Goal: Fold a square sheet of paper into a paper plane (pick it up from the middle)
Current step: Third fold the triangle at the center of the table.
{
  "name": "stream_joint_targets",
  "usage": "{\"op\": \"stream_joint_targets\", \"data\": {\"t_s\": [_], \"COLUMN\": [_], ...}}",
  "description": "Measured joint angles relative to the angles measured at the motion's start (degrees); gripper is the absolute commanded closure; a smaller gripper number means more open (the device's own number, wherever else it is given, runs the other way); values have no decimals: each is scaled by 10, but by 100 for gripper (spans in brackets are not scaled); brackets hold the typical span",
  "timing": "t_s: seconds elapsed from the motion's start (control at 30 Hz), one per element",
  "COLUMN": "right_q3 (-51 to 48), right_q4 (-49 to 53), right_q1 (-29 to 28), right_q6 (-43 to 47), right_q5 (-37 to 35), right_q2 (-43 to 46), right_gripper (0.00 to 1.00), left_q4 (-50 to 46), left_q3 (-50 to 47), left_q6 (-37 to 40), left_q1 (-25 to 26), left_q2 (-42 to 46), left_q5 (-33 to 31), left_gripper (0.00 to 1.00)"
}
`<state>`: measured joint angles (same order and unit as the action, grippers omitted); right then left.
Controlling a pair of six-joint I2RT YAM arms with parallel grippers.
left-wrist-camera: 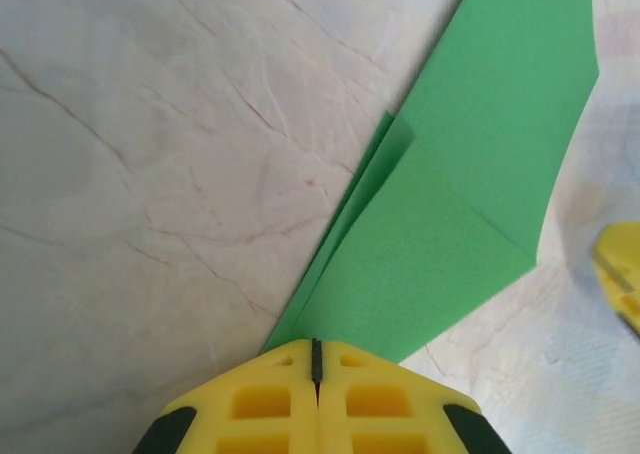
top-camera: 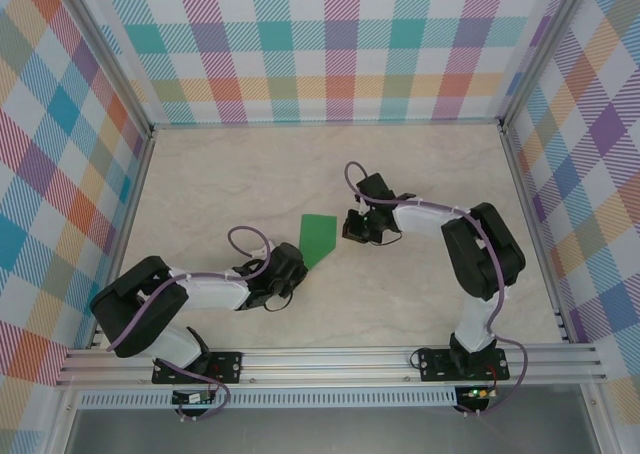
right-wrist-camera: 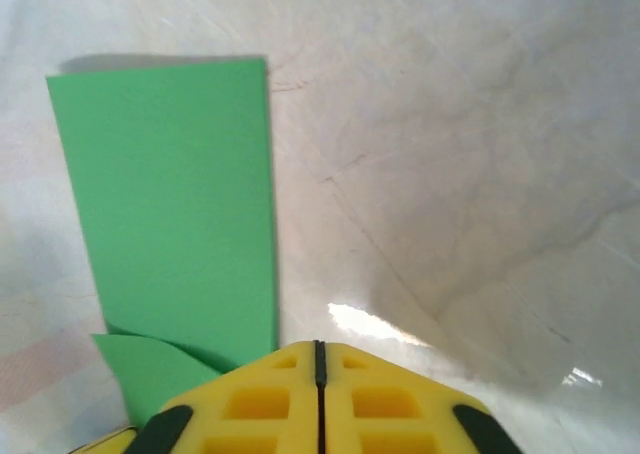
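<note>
L gripper [left-wrist-camera: 316, 350] shut, seemingly pinching tip of green paper [left-wrist-camera: 450, 224].

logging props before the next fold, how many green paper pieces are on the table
1: the folded green paper lies mid-table, its near tip at the left gripper, the right gripper beside its far end.

Far half of table [top-camera: 300, 164] open; green paper [top-camera: 318, 236], left arm [top-camera: 205, 292], right arm [top-camera: 478, 249] crowd middle; walls [top-camera: 340, 44] close three sides.
</note>
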<state>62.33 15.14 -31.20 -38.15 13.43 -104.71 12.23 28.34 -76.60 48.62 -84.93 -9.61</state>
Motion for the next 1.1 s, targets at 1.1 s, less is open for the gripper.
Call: {"op": "stream_joint_targets", "data": {"t_s": [1.1], "right_q3": [-72], "right_q4": [-120], "right_q1": [1], "right_q6": [-152], "right_q5": [157], "right_q2": [-9], "right_gripper": [49], "left_q4": [-138], "left_q3": [159], "left_q6": [242], "left_q1": [-105], "left_q2": [-92], "left_q5": [100], "left_gripper": [95]}}
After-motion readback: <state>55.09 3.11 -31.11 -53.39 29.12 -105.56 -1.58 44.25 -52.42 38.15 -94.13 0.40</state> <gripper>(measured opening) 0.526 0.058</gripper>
